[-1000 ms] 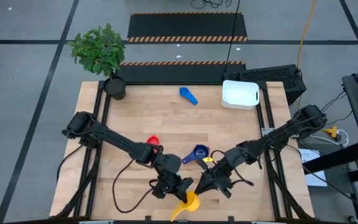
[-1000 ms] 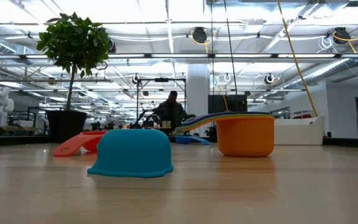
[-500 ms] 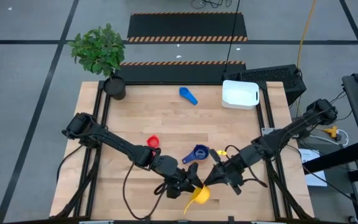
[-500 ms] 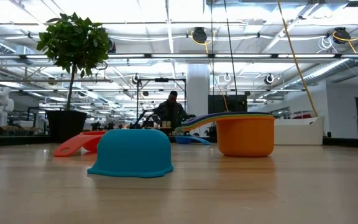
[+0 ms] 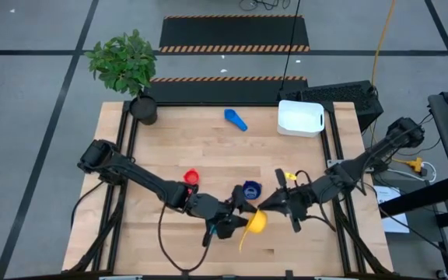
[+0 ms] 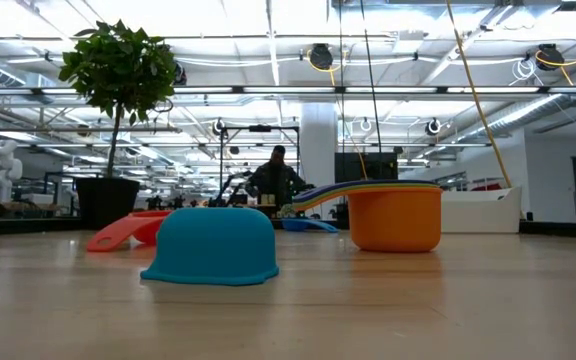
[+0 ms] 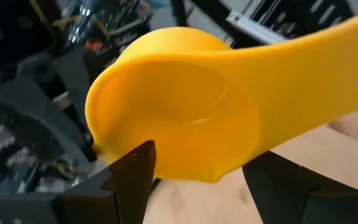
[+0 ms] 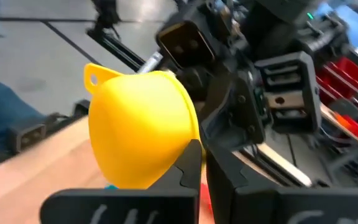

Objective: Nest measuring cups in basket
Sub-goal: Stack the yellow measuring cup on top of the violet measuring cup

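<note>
The yellow measuring cup hangs over the table's near middle, with my right gripper shut on it from the right. My left gripper is open, its two fingers on either side of the cup's bowl; whether they touch it I cannot tell. A navy cup and a red cup lie on the table just beyond. A blue cup lies far back beside the white basket. My right gripper pinches the yellow cup's rim between its two shut fingers, on the side opposite the handle. The fingers come nearly level from the table's right. The cup is lifted clear and lies on its side, its mouth toward my left gripper and its handle toward the near edge.
A potted plant stands at the far left corner. The low view shows a teal cup upside down, an orange cup with coloured handles stacked on it, and a red cup.
My right gripper has gone up and toward the table's right and far side, carrying the yellow cup away from the near edge. My left gripper has followed, rolled about its wrist and opened, so the cup now hangs from the right gripper.
</note>
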Controlling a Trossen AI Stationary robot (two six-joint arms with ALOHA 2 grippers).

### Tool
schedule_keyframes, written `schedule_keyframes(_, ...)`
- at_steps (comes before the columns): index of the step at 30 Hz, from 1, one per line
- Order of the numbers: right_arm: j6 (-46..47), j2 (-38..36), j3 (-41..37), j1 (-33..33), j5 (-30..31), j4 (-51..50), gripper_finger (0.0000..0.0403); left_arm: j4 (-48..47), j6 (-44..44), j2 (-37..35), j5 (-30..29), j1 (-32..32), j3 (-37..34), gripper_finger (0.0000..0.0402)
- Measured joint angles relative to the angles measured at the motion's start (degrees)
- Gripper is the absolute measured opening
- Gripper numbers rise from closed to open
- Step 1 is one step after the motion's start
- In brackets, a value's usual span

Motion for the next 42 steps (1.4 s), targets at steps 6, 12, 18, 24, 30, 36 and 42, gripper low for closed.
schedule_keyframes(6, 1.6, -1.2, 0.1, 0.4, 1.3, -2.7, 0.0, -3.5, -3.1, -1.7, -7.8, 1.1, 0.0, 0.024)
schedule_keyframes(12, 2.0, -0.9, -0.2, 0.3, 1.8, -4.6, 0.0, -6.6, -8.1, -2.8, -17.3, 3.2, 0.3, 0.0239)
schedule_keyframes(18, 2.4, -0.8, -0.1, 0.3, 3.4, -5.6, 0.0, -12.9, -14.1, -3.1, -18.5, 7.0, 0.1, 0.0239)
schedule_keyframes(24, 3.2, -1.2, -0.1, 0.3, 7.2, -7.5, 0.0, -17.1, -18.6, -3.0, -22.5, 9.1, 0.1, 0.0239)
schedule_keyframes(30, 4.1, -1.3, -0.1, 0.3, 12.4, -10.1, 0.0, -21.9, -21.5, -4.2, -26.0, 10.3, 0.1, 0.0239)
schedule_keyframes(36, 5.9, -1.5, -0.1, 0.3, 19.7, -12.8, 0.0, -30.1, -28.8, -7.7, -25.1, 11.7, 0.1, 0.0239)
schedule_keyframes(42, 7.7, -2.3, -0.1, 0.6, 25.6, -14.8, 0.0, -33.3, -30.9, -9.5, -22.3, 10.6, -0.1, 0.0239)
